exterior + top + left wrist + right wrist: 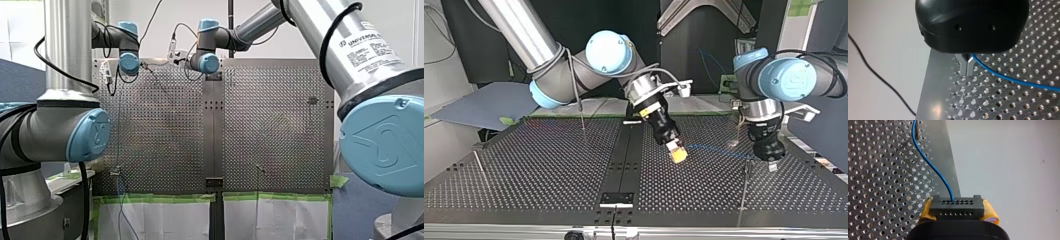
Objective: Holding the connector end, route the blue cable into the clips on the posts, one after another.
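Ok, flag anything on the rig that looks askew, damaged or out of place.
Nothing stands out. The blue cable runs in a smooth, unkinked curve from the connector, held square by my right gripper between its yellow pads, to my left gripper. The perforated table shows no damage.

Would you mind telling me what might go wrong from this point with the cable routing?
1. My right gripper clamps the connector by its ends only; a sideways tug from the blue cable might twist it loose.
2. My left gripper seems to pinch the cable; if the grippers move apart, the thin cable could strain where it enters the connector.
3. In the top view a slim post stands close beside my left gripper; a sweep could knock it.
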Robot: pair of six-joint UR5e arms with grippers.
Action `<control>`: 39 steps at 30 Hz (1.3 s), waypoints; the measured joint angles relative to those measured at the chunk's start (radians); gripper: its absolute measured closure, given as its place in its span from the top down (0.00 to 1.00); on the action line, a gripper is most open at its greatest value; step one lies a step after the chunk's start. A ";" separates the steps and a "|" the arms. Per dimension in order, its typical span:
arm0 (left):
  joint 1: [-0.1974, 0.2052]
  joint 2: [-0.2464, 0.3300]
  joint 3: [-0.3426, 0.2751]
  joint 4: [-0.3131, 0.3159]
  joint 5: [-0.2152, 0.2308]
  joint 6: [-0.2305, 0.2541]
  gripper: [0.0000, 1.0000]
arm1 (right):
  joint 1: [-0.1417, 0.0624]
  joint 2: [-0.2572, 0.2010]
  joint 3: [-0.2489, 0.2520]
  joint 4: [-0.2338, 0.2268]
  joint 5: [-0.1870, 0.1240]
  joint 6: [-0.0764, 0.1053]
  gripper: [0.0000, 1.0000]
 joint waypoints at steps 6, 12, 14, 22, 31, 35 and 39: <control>0.041 -0.013 0.004 0.008 0.039 -0.044 0.00 | -0.013 0.002 0.000 0.000 0.000 0.000 0.00; 0.081 -0.025 0.009 0.022 0.094 -0.072 0.00 | -0.024 0.004 0.000 0.001 -0.001 0.000 0.00; 0.086 -0.031 0.019 0.025 0.114 -0.081 0.00 | -0.027 0.004 0.000 0.000 -0.001 0.000 0.00; 0.094 -0.045 0.052 0.037 0.172 -0.126 0.00 | -0.037 0.006 0.000 -0.003 -0.008 0.000 0.00; 0.114 -0.102 0.087 0.034 0.205 -0.169 0.00 | -0.060 0.006 0.000 -0.003 -0.010 0.000 0.00; 0.128 -0.119 0.105 0.037 0.216 -0.186 0.00 | -0.074 0.007 -0.001 -0.006 -0.010 0.000 0.00; 0.137 -0.124 0.112 0.040 0.236 -0.203 0.00 | -0.089 0.009 -0.001 -0.010 -0.013 0.000 0.00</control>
